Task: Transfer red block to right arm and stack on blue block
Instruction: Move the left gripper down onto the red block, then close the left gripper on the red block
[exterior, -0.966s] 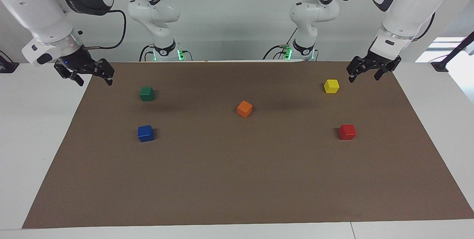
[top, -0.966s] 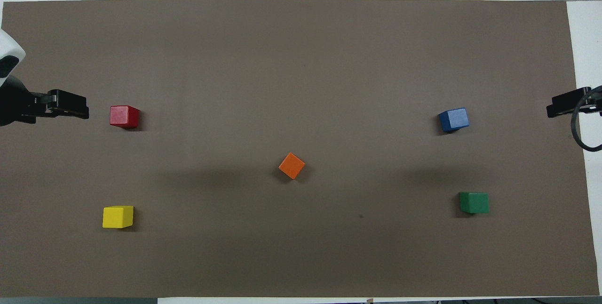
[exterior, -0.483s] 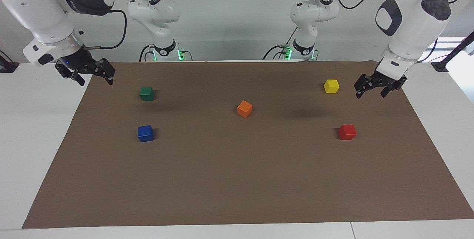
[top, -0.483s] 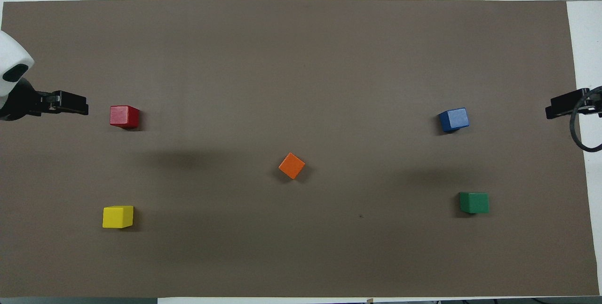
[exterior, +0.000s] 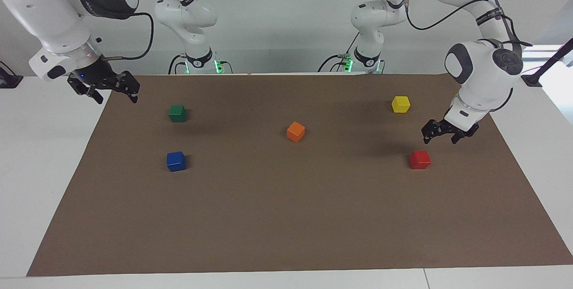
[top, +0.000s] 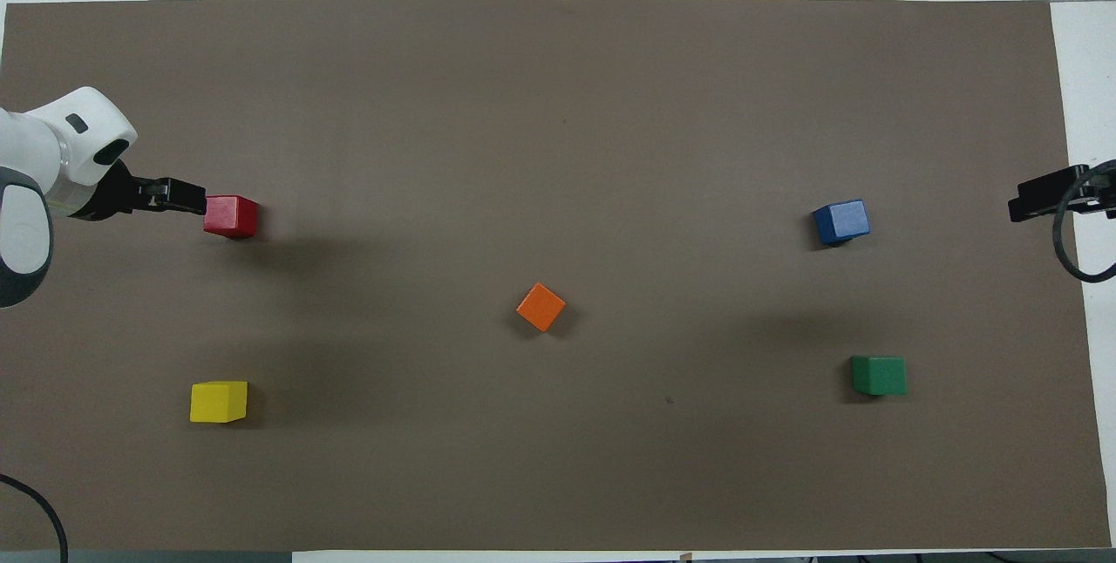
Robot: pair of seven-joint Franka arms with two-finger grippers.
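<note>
Lowered left tool (exterior: 441,133) (open) nears red block (exterior: 420,159).

We find the red block (exterior: 420,159) toward the left arm's end of the tabletop (exterior: 286,226), the blue block (exterior: 176,161) toward the right arm's.

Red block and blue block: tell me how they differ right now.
The red block is bright red; the blue block is deep blue. The red block lies toward the left arm's end of the table, the blue block toward the right arm's end. The open left gripper hangs close by the red block without touching it; the open right gripper waits well away from the blue block. Both are same-sized cubes resting flat on the brown mat.
</note>
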